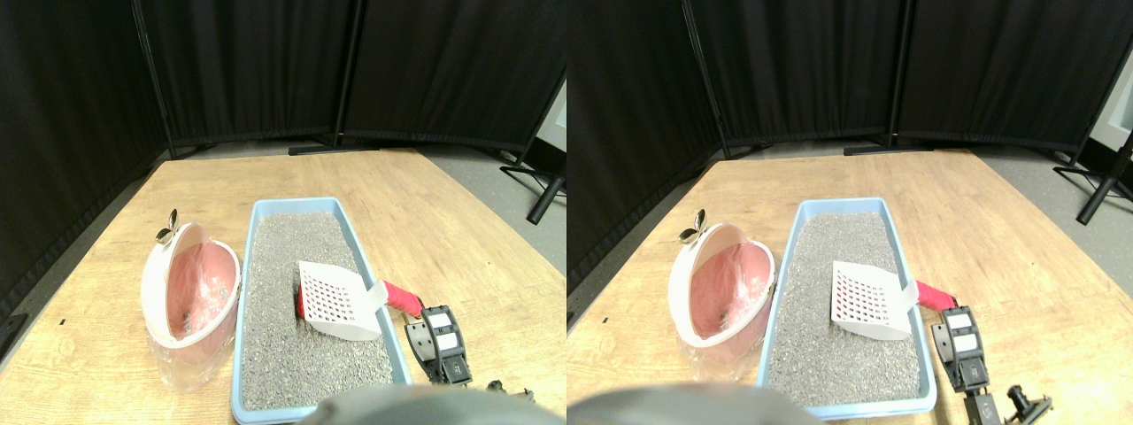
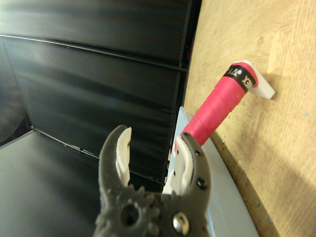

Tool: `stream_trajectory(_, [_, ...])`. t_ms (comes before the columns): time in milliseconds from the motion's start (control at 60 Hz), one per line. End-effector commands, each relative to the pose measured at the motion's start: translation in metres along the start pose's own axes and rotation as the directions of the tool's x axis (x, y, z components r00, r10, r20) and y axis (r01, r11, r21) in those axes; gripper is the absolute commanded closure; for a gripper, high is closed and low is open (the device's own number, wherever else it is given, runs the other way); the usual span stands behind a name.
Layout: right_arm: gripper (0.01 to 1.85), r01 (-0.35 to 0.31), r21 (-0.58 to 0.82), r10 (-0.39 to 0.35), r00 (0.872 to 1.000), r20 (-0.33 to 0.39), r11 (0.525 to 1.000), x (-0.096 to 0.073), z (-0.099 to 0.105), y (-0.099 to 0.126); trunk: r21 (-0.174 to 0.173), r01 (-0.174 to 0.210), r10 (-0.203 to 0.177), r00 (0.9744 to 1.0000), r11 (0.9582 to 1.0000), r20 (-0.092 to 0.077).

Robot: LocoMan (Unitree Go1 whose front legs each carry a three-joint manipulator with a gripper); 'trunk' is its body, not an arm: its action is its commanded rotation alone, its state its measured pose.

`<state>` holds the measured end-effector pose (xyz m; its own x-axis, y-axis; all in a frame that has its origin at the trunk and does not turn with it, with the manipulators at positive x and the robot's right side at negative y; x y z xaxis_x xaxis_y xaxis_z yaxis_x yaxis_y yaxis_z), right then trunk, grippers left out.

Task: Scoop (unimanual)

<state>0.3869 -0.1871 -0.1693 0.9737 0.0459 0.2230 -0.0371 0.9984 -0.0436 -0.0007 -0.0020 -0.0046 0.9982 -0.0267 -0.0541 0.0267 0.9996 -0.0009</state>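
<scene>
A white slotted scoop (image 1: pixel 335 301) lies on the grey litter (image 1: pixel 283 266) inside the light blue tray (image 1: pixel 296 204). Its red wrapped handle (image 1: pixel 403 299) sticks out over the tray's right rim. My right gripper (image 1: pixel 427 320) sits just behind the handle's end, low over the wooden tabletop. In the wrist view the gripper (image 2: pixel 154 136) is open, with nothing between its fingers. The red handle (image 2: pixel 217 108) runs away from beside one fingertip (image 2: pixel 186 148), outside the gap. A small red edge shows at the scoop's left side.
A pink bin (image 1: pixel 190 283) with a clear plastic liner stands left of the tray, tipped toward it, with a metal clip (image 1: pixel 166 228) on its rim. Black curtains (image 1: pixel 265 71) close off the back. Stand legs (image 1: pixel 544 199) lie at the far right.
</scene>
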Motion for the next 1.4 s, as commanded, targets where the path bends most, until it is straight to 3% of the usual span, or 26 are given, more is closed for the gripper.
stream_trajectory(17, [1.36,-0.029,0.052,0.024,0.995,0.097,0.998,0.002,0.003,-0.002,-0.013,-0.003,0.003,1.0000,0.9999,0.002])
stream_trajectory(83, [1.28,-0.041,0.105,0.028,0.992,0.126,0.994,0.003,0.002,-0.003,-0.013,-0.003,0.003,1.0000,0.9999,0.002])
stream_trajectory(100, [1.23,-0.029,0.098,0.019,0.995,0.101,0.995,0.003,0.003,-0.004,-0.013,-0.003,0.003,1.0000,0.9999,0.002])
stream_trajectory(233, [1.04,-0.046,0.145,0.032,0.995,0.097,0.988,0.006,0.002,-0.008,-0.013,0.000,0.000,1.0000,0.9999,-0.004])
stream_trajectory(317, [0.99,-0.055,0.167,0.041,0.996,0.082,0.984,0.009,0.001,-0.011,-0.014,0.001,-0.001,1.0000,0.9999,-0.003])
stream_trajectory(467, [0.99,-0.063,0.205,0.053,0.997,0.056,0.977,0.015,-0.003,-0.013,-0.014,0.001,-0.001,1.0000,0.9999,-0.003])
stream_trajectory(550, [0.99,-0.042,0.237,0.043,0.999,-0.001,0.971,0.019,-0.006,-0.015,-0.020,0.000,0.000,0.9999,0.9998,-0.010])
stream_trajectory(900, [1.01,-0.010,0.199,0.031,0.994,-0.104,0.980,0.031,-0.024,-0.015,-0.030,-0.003,0.003,0.9999,0.9995,-0.017])
stream_trajectory(1133, [1.02,0.021,0.190,0.000,0.994,-0.110,0.982,0.044,-0.035,-0.019,-0.029,0.001,-0.002,0.9997,0.9996,-0.024])
stream_trajectory(1400, [1.00,0.074,0.211,-0.037,0.984,-0.173,0.975,0.059,-0.043,-0.023,-0.032,0.007,-0.008,0.9995,0.9995,-0.032])
